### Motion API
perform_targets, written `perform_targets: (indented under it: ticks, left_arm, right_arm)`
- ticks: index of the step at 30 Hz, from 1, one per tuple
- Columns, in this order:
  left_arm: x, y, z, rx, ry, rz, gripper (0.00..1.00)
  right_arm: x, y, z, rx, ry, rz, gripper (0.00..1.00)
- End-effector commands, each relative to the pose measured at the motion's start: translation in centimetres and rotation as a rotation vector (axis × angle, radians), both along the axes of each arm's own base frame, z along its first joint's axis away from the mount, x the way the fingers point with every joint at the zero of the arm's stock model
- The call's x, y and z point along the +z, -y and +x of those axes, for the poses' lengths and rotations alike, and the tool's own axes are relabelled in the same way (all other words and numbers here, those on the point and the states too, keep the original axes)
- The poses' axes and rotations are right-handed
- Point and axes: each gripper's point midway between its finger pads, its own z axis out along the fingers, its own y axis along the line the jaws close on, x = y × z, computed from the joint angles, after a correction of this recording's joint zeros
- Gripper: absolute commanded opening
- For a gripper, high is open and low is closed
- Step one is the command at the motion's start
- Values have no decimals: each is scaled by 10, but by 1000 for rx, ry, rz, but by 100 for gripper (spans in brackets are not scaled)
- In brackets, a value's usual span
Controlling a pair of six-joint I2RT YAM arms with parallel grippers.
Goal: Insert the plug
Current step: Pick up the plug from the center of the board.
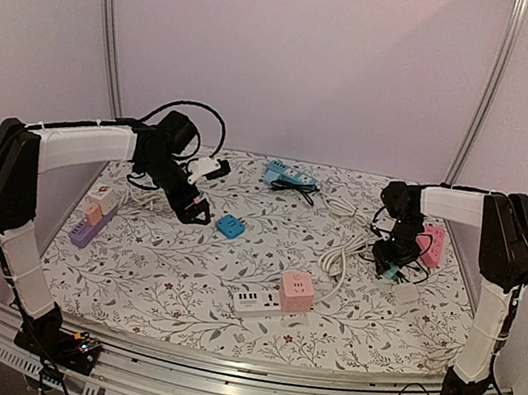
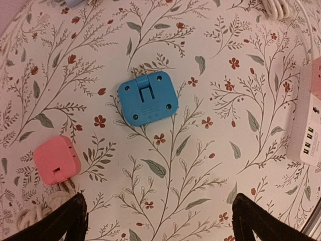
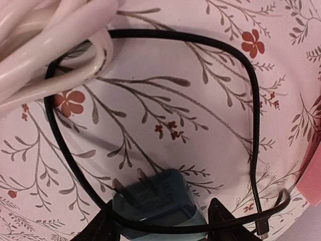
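Right wrist: plug [image 3: 155,198] within right gripper [image 3: 160,223]

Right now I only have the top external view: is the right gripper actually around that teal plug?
Observer: On the right wrist view the teal plug lies between the fingers of the right gripper; whether they touch it I cannot tell.
Operator: Anything tangled on it?
Observer: A black cable loops around it and crosses its near end.
Operator: And the left gripper?
Observer: Open, empty, with the blue adapter ahead, screwed back face up.
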Motion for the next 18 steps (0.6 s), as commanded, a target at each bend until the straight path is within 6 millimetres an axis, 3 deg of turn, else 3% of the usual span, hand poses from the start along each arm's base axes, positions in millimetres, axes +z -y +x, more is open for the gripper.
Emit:
perform_targets:
  ticks: [1, 5, 9, 13, 18]
  left_arm:
    - [-4, -3, -5, -8, -26, 8, 99]
    - [-2, -3, -7, -18, -23, 10, 100]
    - [8, -4, -9, -45, -12, 16, 99]
    - [27, -6, -13, -78, 26, 18, 100]
    - [67, -12, -27, -132, 107, 14, 100]
  right_arm:
    - [-3, -6, 6, 10, 3, 23, 49]
    - [-1, -15, -6, 2, -38, 88, 25]
    - [23, -29, -16, -12, -47, 188, 12]
    - [74, -50, -21, -16, -20, 323, 1]
    - [144, -78, -43, 27, -1, 456, 0]
